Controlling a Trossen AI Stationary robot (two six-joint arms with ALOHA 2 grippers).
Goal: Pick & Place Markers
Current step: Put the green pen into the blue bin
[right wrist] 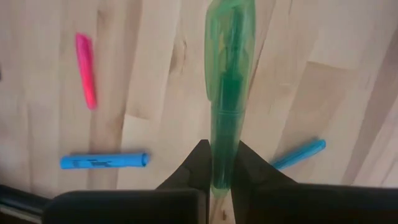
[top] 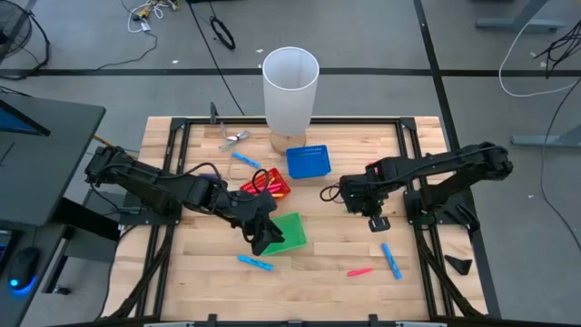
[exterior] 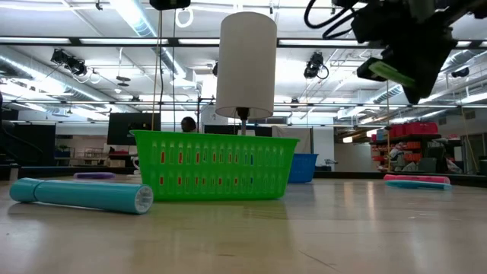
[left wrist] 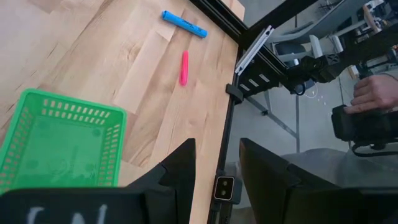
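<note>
Bare wood [top: 336, 241] between baskets — left arm [top: 182, 193] alongside

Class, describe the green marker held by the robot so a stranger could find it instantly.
Start at the tall white cylinder, then look to the right gripper above the wooden table. Clamped between its dark fingers is the translucent green marker, the only marker off the table.

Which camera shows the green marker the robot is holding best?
The right wrist view: the green marker fills it, clamped by the right gripper. The low view shows only a green end; the high and left wrist views don't show it.
</note>
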